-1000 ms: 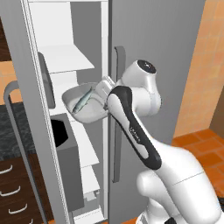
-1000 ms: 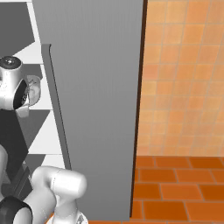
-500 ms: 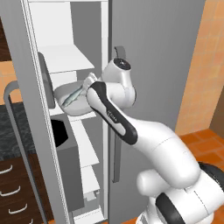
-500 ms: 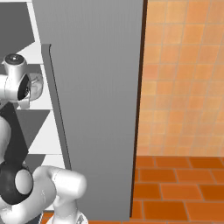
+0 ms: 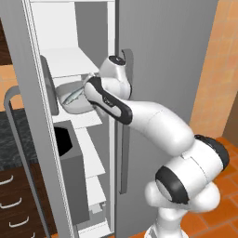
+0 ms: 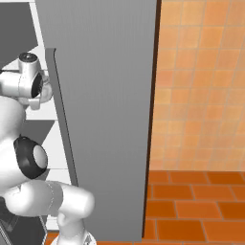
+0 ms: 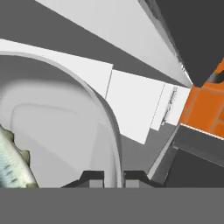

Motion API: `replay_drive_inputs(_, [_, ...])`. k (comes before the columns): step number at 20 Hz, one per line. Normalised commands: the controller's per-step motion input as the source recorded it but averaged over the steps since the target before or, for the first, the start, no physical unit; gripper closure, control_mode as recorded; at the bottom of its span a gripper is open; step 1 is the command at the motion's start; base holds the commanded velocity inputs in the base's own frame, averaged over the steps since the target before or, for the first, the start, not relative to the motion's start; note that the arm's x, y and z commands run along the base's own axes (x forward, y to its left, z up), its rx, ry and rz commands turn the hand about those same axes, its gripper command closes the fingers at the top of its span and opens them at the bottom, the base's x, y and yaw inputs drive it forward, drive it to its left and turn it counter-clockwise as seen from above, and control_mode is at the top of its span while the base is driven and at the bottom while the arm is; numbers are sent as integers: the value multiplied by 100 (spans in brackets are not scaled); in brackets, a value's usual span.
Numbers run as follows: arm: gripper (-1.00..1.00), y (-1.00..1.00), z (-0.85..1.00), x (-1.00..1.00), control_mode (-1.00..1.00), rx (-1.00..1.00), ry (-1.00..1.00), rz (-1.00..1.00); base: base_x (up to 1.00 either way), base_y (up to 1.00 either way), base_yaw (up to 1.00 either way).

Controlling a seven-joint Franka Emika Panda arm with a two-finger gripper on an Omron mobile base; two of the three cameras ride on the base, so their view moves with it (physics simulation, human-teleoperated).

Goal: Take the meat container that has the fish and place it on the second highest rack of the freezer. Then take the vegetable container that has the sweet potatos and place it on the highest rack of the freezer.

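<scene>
I have the dark two-finger gripper [image 7: 113,177] clenched on the rim of the pale grey bowl-shaped meat container [image 5: 76,98], one fingertip either side of its wall. The silvery fish [image 7: 11,164] lies inside. The container sits inside the open grey freezer [image 5: 167,65], just above a white rack [image 5: 79,120].
</scene>
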Motion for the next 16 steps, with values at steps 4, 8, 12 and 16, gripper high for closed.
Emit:
replay_drive_inputs(4, [100,23,-64,66,-100,0,2,-7,0,0,0])
replay_drive_inputs(8, [100,28,-95,46,-100,-1,0,-5,0,0,0])
replay_drive_inputs(12, [100,33,-89,44,-100,-2,0,-4,0,0,0])
replay_drive_inputs(16, [100,13,-50,61,-100,0,0,-5,0,0,0])
